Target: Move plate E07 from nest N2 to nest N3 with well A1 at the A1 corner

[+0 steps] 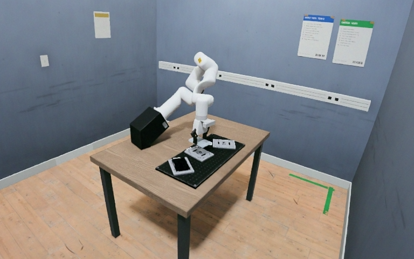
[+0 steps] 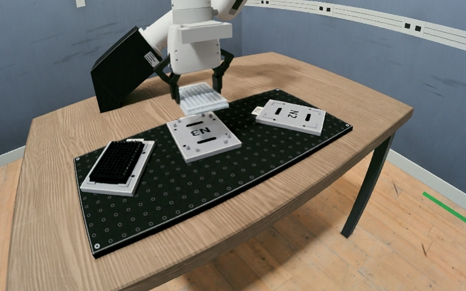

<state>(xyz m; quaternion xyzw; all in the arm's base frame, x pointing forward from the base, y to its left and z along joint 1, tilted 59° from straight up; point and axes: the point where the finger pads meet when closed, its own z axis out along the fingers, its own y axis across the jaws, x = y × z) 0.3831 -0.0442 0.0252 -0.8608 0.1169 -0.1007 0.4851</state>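
My gripper [image 2: 195,86] is shut on the clear white plate E07 [image 2: 202,98] and holds it in the air, level, just above the far edge of nest N3 [image 2: 202,137]. N3 is a grey plate with corner locators, and nothing sits on it. Nest N2 [image 2: 290,119] at the right holds no plate. The black plate E01 [image 2: 117,160] sits on nest N1 at the left. In the wide view the gripper [image 1: 198,136] holds the plate [image 1: 200,143] over the back of the black deck [image 1: 200,159].
A black box at the arm's base [image 2: 122,70] stands behind the deck at the back left. A small white sign [image 2: 257,110] lies at the left end of N2. The deck's front edge lies close to the table's front edge.
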